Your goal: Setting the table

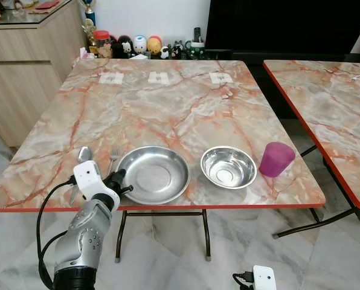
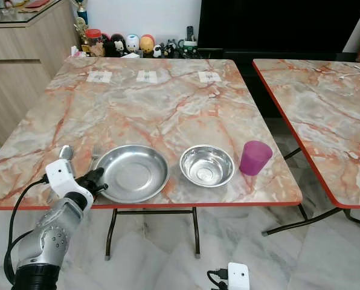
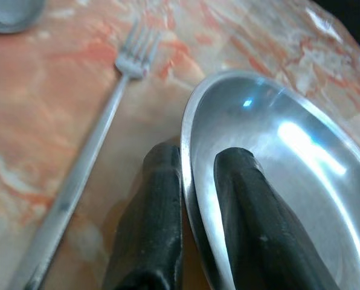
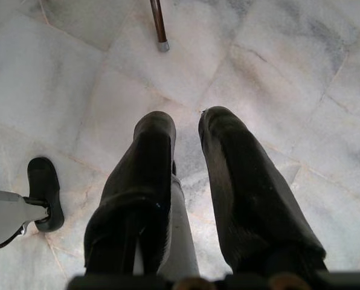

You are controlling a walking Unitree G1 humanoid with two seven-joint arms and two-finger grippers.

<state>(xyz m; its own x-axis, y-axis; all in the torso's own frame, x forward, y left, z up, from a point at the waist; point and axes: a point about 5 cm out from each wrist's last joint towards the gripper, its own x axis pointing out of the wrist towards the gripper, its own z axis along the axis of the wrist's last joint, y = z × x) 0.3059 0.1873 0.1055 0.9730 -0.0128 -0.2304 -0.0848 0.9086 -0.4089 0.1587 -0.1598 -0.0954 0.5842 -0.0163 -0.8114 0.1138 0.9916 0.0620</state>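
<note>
Marble table [image 1: 168, 103] w/ 1 plate [image 1: 154, 174], 1 bowl [image 1: 228, 167], 1 cup [image 1: 276, 159], 1 fork [image 3: 101, 130], left gripper [image 3: 195, 175] straddling plate rim

Steel plate [image 1: 153, 174], bowl [image 1: 228, 167], purple cup [image 1: 276, 159] line the table's near edge.

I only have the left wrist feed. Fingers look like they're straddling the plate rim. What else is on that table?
Observer: Right of the plate sit a steel bowl and a purple cup, in a row along the near edge.
Operator: Anything left of the fork?
Observer: A spoon, beside the fork, both left of the plate.
Operator: Where's the right gripper?
Observer: The right gripper hangs low, pointing at the tiled floor, holding nothing.
Operator: Left gripper placement?
Observer: The left gripper is at the plate's left rim, near the table edge.
</note>
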